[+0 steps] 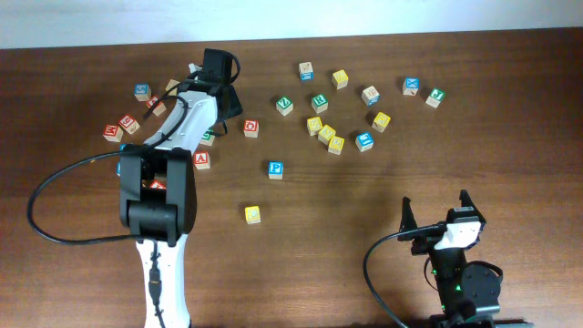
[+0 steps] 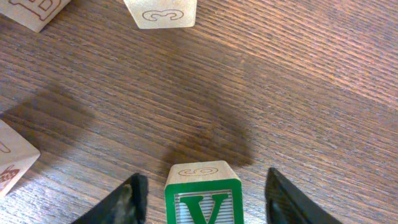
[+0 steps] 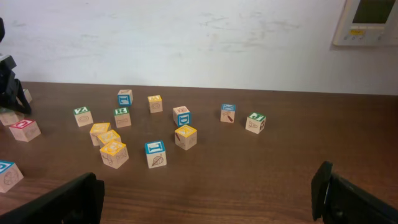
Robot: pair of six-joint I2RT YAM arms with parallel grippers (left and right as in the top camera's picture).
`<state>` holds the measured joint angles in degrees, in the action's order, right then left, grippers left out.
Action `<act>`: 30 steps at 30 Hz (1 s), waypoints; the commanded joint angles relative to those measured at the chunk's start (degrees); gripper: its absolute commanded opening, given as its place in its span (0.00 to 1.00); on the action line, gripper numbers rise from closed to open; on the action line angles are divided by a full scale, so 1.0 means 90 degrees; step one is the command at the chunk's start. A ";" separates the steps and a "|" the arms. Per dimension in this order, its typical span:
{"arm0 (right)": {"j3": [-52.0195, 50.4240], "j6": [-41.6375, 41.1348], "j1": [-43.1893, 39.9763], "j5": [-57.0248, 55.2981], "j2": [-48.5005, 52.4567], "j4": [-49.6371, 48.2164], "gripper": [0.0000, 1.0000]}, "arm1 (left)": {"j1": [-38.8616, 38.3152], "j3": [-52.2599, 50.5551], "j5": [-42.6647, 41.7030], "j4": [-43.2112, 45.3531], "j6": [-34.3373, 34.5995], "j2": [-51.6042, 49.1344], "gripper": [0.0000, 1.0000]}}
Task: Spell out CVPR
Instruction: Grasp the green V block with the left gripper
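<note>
The left pincer (image 2: 204, 188) stands low over the bench (image 1: 364, 237) with its two fingers spread on either side of the green V block (image 2: 203, 200). A narrow strip of bare wood shows on each side of the block, so nothing is pinched yet. The block stands upright and square between the fingers, its V face turned toward the wrist camera. That suits a squeeze on its two flat sides.

From overhead, the left arm reaches into the left half of the bench toward the far edge. A green-edged block peeks out just beside the arm there, probably this same V. A number block (image 2: 160, 14) stands well ahead of the pincer, far enough that it should not foul the grasp.

The right pincer (image 1: 435, 208) waits spread wide and empty near the front right corner, clear of the scattered letters. What reads as a blue P block (image 1: 275, 169) lies near the middle of the bench, apart from the main scatter. No row of letters is formed, so the spelling looks barely started.
</note>
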<state>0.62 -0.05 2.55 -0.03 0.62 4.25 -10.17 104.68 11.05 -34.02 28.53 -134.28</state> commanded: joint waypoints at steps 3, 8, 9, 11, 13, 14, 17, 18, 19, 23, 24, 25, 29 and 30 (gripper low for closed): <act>-0.0034 -0.0044 -0.0041 -0.0051 -0.0046 0.0044 0.98 | 0.0017 0.0058 0.0138 0.0019 0.0017 -0.0046 0.46; -0.0034 -0.0044 -0.0041 -0.0051 -0.0046 0.0044 0.98 | 0.0017 0.0058 0.0138 0.0012 0.0017 -0.0046 0.39; -0.0034 -0.0044 -0.0041 -0.0051 -0.0046 0.0044 0.98 | 0.0017 0.0058 0.0138 0.0017 0.0017 -0.0046 0.38; -0.0034 -0.0044 -0.0041 -0.0051 -0.0046 0.0044 0.98 | 0.0019 0.0058 0.0138 0.0015 0.0017 -0.0046 0.34; -0.0034 -0.0044 -0.0041 -0.0051 -0.0046 0.0044 0.98 | 0.0022 0.0058 0.0138 0.0017 0.0017 -0.0046 0.27; -0.0034 -0.0044 -0.0041 -0.0051 -0.0046 0.0044 0.98 | 0.0022 0.0058 0.0136 0.0017 0.0017 -0.0046 0.34; -0.0034 -0.0044 -0.0041 -0.0051 -0.0046 0.0044 0.98 | 0.0022 0.0058 0.0138 0.0041 0.0017 -0.0044 0.30; -0.0034 -0.0044 -0.0041 -0.0051 -0.0046 0.0044 0.98 | 0.0022 0.0058 0.0136 0.0036 0.0017 -0.0044 0.28; -0.0034 -0.0044 -0.0041 -0.0051 -0.0046 0.0044 0.98 | 0.0022 0.0058 0.0136 0.0012 0.0017 -0.0044 0.24; -0.0034 -0.0044 -0.0041 -0.0051 -0.0046 0.0044 0.98 | 0.0022 0.0061 0.0136 0.0015 0.0015 -0.0041 0.17; -0.0034 -0.0044 -0.0041 -0.0051 -0.0046 0.0044 0.98 | 0.0022 0.0061 0.0136 0.0012 0.0017 -0.0019 0.17; -0.0034 -0.0044 -0.0041 -0.0051 -0.0046 0.0044 0.98 | 0.0022 0.0061 0.0134 0.0010 0.0017 0.0007 0.17; -0.0034 -0.0044 -0.0041 -0.0051 -0.0046 0.0044 0.98 | 0.0022 0.0061 0.0056 -0.0245 0.0017 0.0559 0.15; -0.0034 -0.0044 -0.0041 -0.0051 -0.0046 0.0044 0.98 | 0.0022 0.0061 0.0049 -0.0386 0.0017 0.0784 0.15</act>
<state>0.62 -0.01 2.55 -0.03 0.62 4.25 -10.17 104.68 11.38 -36.05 28.53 -133.56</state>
